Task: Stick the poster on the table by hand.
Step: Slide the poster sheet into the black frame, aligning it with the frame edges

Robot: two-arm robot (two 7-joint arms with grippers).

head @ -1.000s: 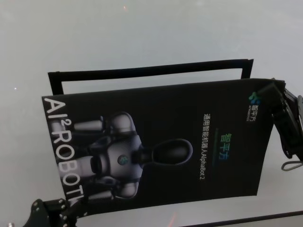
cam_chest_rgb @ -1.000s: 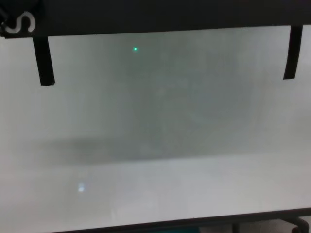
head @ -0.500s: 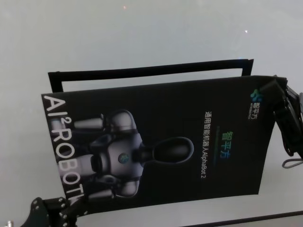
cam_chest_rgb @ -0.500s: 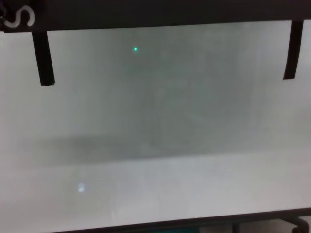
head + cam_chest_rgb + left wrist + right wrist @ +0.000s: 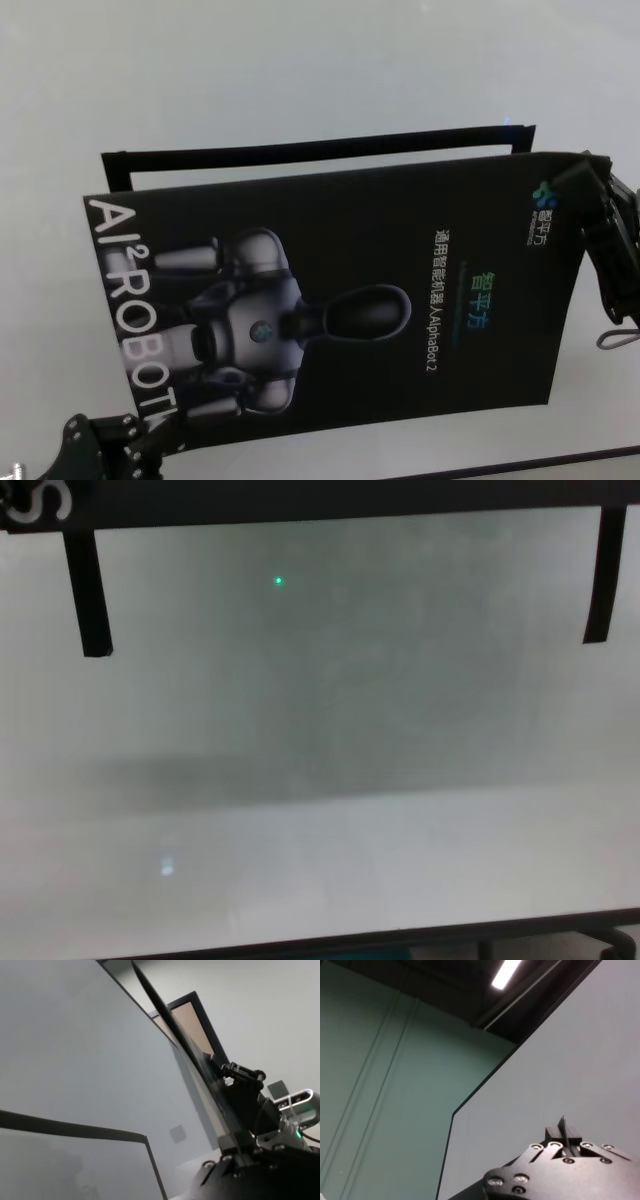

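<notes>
Left claw [image 5: 150, 440] and right claw [image 5: 585, 185] each clamped on one poster [image 5: 340, 300], above one table [image 5: 300, 70]

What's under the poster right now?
Under the lifted poster, black tape strips frame the far side of the table. The near ends of the two side strips show past the poster's near edge.

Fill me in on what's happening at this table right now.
The robot holds the poster up above the table with both arms. The right gripper pinches the poster's far right corner by the logo, and the left gripper grips its near left corner by the big white lettering. A black tape outline lies on the table just beyond the sheet. The poster is not yet flat on the table.
</notes>
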